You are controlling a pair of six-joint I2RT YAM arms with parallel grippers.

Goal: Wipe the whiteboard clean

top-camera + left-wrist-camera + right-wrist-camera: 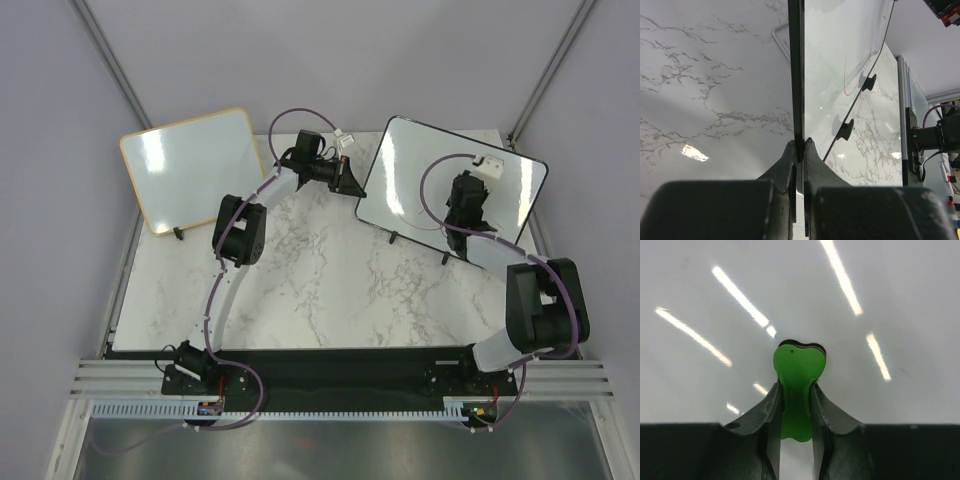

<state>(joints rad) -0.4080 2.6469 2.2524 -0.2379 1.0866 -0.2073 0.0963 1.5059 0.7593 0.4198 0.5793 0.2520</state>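
The whiteboard, glossy with a thin black frame, stands tilted at the back right of the marble table. My left gripper is shut on its left edge. In the left wrist view the fingers pinch the black frame, and a thin red scribble shows on the board face. My right gripper hovers over the board's right half. It is shut on a green eraser, whose dark pad lies against the white surface.
A second whiteboard with a tan wooden frame leans at the back left. The black-framed board's small black feet rest on the marble table. Grey walls close in the sides and back.
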